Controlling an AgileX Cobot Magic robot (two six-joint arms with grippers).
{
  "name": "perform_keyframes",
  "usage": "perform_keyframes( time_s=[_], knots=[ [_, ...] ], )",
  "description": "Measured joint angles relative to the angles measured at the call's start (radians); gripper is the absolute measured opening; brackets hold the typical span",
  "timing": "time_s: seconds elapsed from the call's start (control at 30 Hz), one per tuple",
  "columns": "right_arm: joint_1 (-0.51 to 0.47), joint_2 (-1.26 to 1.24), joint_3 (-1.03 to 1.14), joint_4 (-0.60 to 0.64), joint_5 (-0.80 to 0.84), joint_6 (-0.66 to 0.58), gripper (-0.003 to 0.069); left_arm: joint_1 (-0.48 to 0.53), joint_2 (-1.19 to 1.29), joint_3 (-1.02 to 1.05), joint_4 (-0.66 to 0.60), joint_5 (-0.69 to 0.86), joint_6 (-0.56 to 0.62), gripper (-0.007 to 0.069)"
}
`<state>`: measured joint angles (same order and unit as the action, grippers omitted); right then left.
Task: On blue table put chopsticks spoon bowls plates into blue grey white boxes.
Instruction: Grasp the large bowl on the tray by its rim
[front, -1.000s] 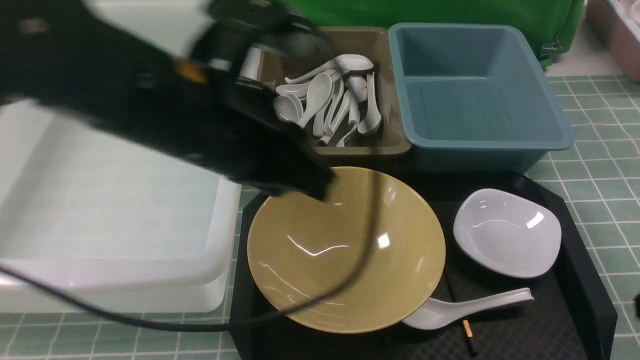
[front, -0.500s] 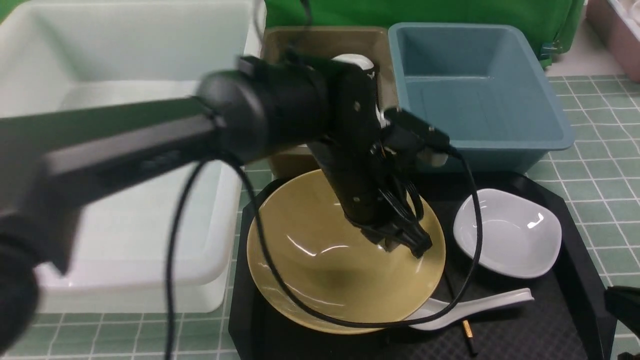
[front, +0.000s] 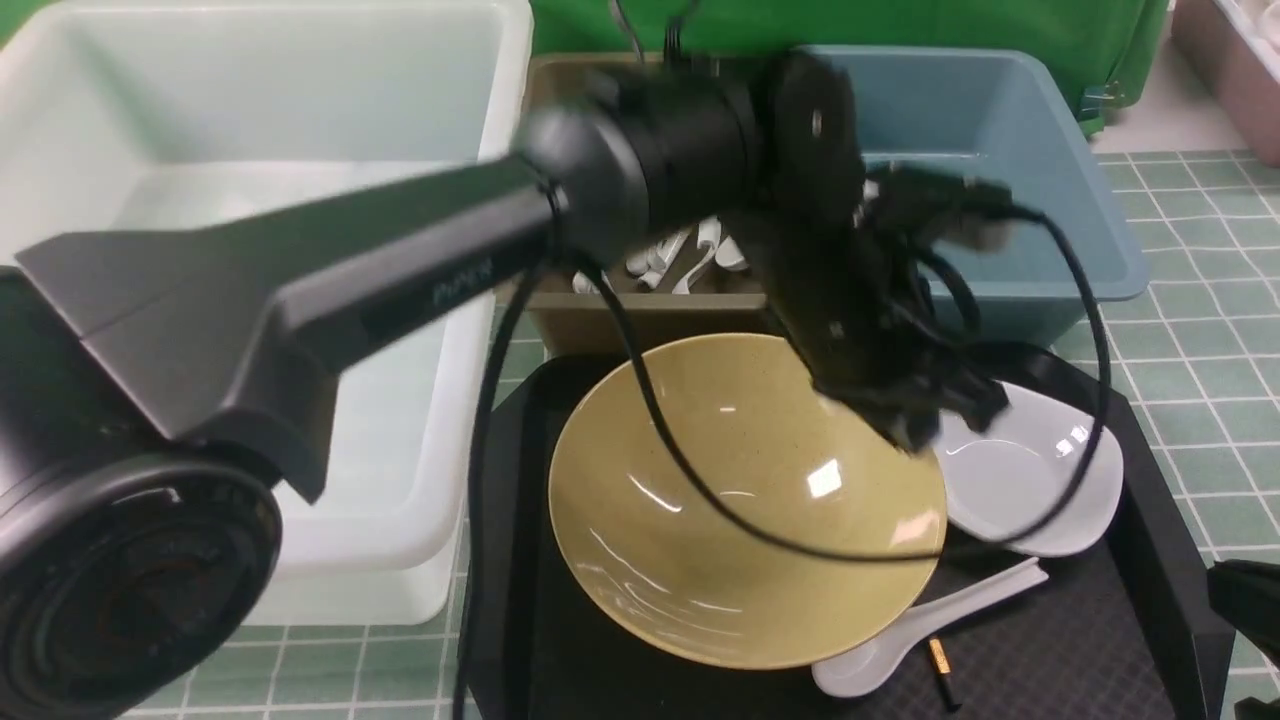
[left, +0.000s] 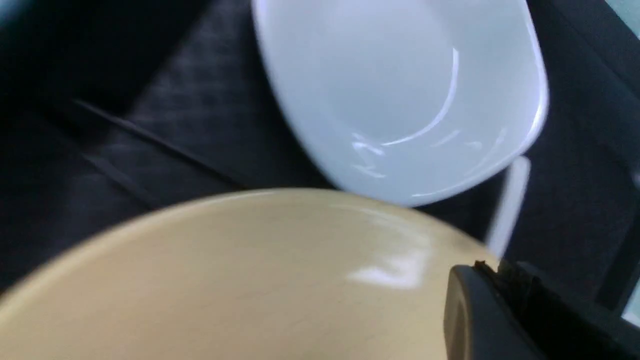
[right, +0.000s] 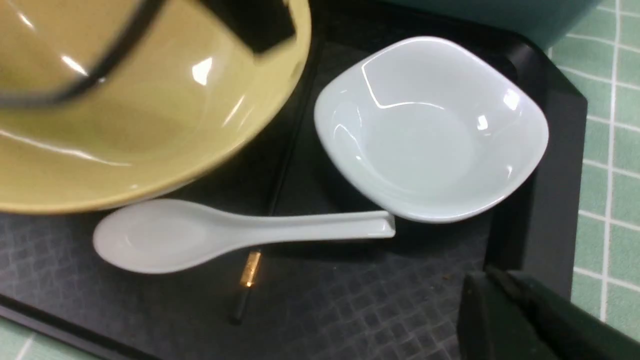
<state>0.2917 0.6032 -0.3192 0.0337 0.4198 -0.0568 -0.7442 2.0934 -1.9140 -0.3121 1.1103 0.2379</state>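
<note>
The wide yellow bowl (front: 740, 500) sits on the black tray (front: 1100, 650), tilted, its right rim over the edge of the white dish (front: 1040, 480). My left gripper (front: 925, 430) is at that right rim, between bowl and dish; in the left wrist view its jaws (left: 492, 267) look shut against each other over the bowl (left: 250, 280), near the dish (left: 400, 90). The white spoon (front: 900, 640) lies in front of the bowl, across the chopsticks (front: 938, 655). My right gripper (right: 487, 277) is shut and empty over the tray's right edge, near the dish (right: 425, 135) and spoon (right: 200, 235).
The big white box (front: 300, 100) stands at the left. The olive-grey box (front: 650, 305), holding several white spoons, is behind the bowl. The teal-blue box (front: 1050, 200) is at the back right. The tiled table (front: 1200, 300) shows to the right of the tray.
My left arm has swung from the white box across the bowl to its right rim. The bowl has shifted right onto the dish's edge, and the spoon has turned with it.
</note>
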Motion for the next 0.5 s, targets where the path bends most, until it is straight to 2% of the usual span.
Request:
perform_keyframes(
  time_s=[0.07, 0.13, 0.23, 0.37, 0.5],
  knots=[
    [0.0, 0.0, 0.0, 0.0, 0.0, -0.001, 0.0047, 0.014, -0.002, -0.044, 0.123, 0.072, -0.05, 0.0105],
    [0.0, 0.0, 0.0, 0.0, 0.0, -0.002, 0.0047, 0.037, -0.007, -0.065, 0.269, 0.107, -0.116, 0.019],
    [0.0, 0.0, 0.0, 0.0, -0.001, -0.003, 0.0048, 0.07, -0.01, -0.069, 0.392, 0.119, -0.193, 0.0304],
    [0.0, 0.0, 0.0, 0.0, -0.003, -0.003, 0.0048, 0.11, -0.011, -0.057, 0.435, 0.123, -0.249, 0.0412],
    [0.0, 0.0, 0.0, 0.0, -0.003, -0.003, 0.0048, 0.125, -0.013, 0.001, 0.436, 0.123, -0.261, 0.0438]
  ],
)
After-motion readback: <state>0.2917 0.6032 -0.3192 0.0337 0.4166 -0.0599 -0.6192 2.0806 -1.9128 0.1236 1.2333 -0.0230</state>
